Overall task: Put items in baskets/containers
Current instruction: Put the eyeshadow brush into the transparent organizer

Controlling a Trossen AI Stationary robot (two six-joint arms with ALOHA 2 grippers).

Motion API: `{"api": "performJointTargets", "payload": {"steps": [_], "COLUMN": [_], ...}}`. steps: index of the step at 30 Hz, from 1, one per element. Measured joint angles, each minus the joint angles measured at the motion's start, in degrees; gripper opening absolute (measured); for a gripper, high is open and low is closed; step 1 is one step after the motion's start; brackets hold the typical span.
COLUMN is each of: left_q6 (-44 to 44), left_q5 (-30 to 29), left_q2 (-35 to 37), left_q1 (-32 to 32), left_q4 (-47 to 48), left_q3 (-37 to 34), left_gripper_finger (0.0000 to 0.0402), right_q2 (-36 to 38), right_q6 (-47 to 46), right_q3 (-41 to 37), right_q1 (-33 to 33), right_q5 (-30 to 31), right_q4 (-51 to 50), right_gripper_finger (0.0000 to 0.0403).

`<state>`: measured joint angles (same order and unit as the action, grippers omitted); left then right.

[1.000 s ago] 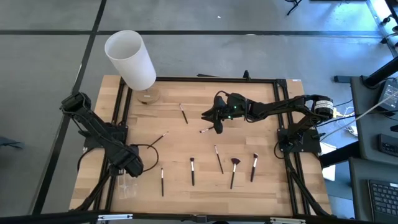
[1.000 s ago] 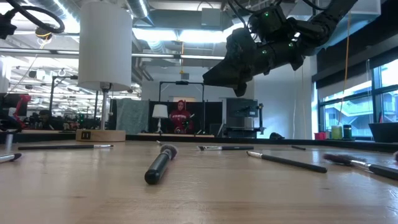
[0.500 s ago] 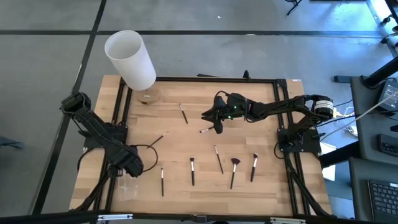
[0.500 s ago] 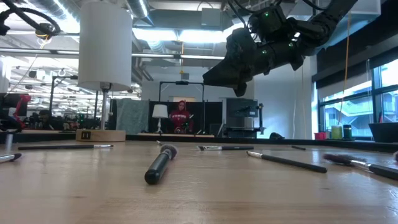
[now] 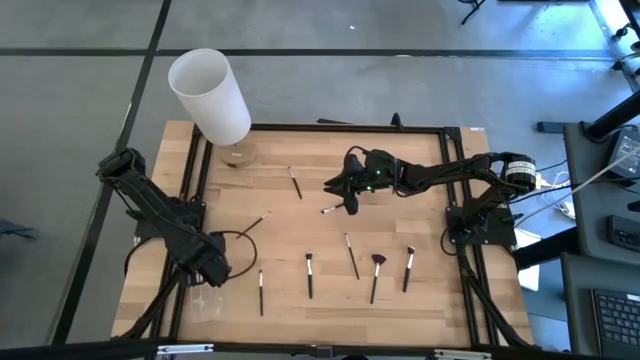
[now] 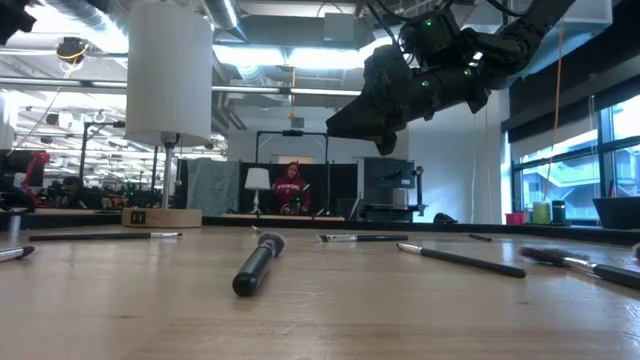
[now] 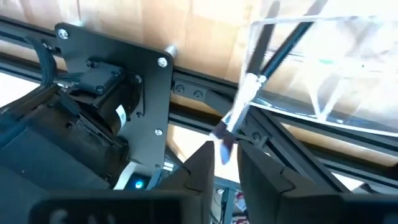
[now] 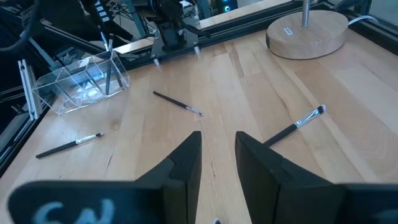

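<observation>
The clear plastic container (image 7: 323, 62) sits at the table's near left corner (image 5: 205, 300). A dark-handled brush (image 7: 280, 53) stands slanted in it, handle end down and tuft end up over the rim. My left gripper (image 7: 225, 163) hangs above the container, pointing down, slightly open, with the tuft (image 7: 222, 149) between its fingertips. My right gripper (image 5: 350, 205) hovers open and empty high over the table's middle (image 6: 385, 140). Several more brushes lie flat on the wood, among them a fan-headed one (image 5: 376, 272). My left gripper comes at the brush's tuft end (image 7: 224, 144) from above, a finger on either side of it. Whether a finger still touches the tuft I cannot tell. The brush leans in the container on its handle end.
A tall white cylinder lamp (image 5: 210, 95) on a round wooden base (image 8: 308, 31) stands at the far left. Loose brushes lie near the front edge (image 5: 309, 275), left of centre (image 5: 255, 222) and under my right gripper (image 5: 330, 210). A black frame (image 5: 330, 127) rims the table.
My left arm has lifted a little above the container; in the low view its cable loop has slid up out of the picture's top left corner. My right gripper and the brushes on the table have kept still.
</observation>
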<state>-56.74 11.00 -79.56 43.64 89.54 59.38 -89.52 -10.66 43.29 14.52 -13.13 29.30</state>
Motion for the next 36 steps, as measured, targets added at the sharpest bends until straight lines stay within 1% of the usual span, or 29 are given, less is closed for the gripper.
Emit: {"api": "performJointTargets", "payload": {"steps": [7, 10, 16, 21, 25, 29, 33, 36], "left_q6": [-0.13, 0.35, 0.42, -0.93, -8.52, -15.39, -21.24, -24.14], "left_q5": [0.94, 1.41, 1.43, -0.05, -3.79, -7.79, -14.24, -20.39], "left_q2": [-0.04, -0.04, -0.04, -0.04, -0.04, -0.04, -0.04, -0.15], "left_q1": [0.00, 0.00, 0.00, -0.06, -1.59, -5.21, -11.04, -15.09], "left_q4": [0.07, 0.04, 0.44, 0.43, 0.45, 0.45, -0.55, -5.48], "left_q3": [-3.21, -3.38, -1.10, 2.30, 4.48, 6.04, 6.53, 6.53], "left_gripper_finger": [0.0119, 0.0136, 0.0162, 0.0177, 0.0187, 0.0192, 0.0192, 0.0192], "right_q2": [0.00, 0.00, 0.00, 0.00, 0.00, 0.00, 0.00, 0.17], "right_q6": [-0.02, -0.02, -0.06, -0.52, -1.05, -2.28, -2.71, -3.51], "right_q3": [0.00, 0.00, 0.00, 0.00, 0.00, 0.00, 0.00, 0.00], "right_q1": [-0.01, 0.00, -0.01, 0.01, -0.02, 0.01, 0.38, 1.88], "right_q5": [-0.02, -0.02, -0.02, -0.02, 0.00, 0.00, -0.04, -0.08], "right_q4": [-0.02, -0.01, 0.00, 0.02, 0.02, 0.31, 0.74, -0.15], "right_gripper_finger": [0.0097, 0.0097, 0.0097, 0.0097, 0.0097, 0.0097, 0.0097, 0.0097]}}
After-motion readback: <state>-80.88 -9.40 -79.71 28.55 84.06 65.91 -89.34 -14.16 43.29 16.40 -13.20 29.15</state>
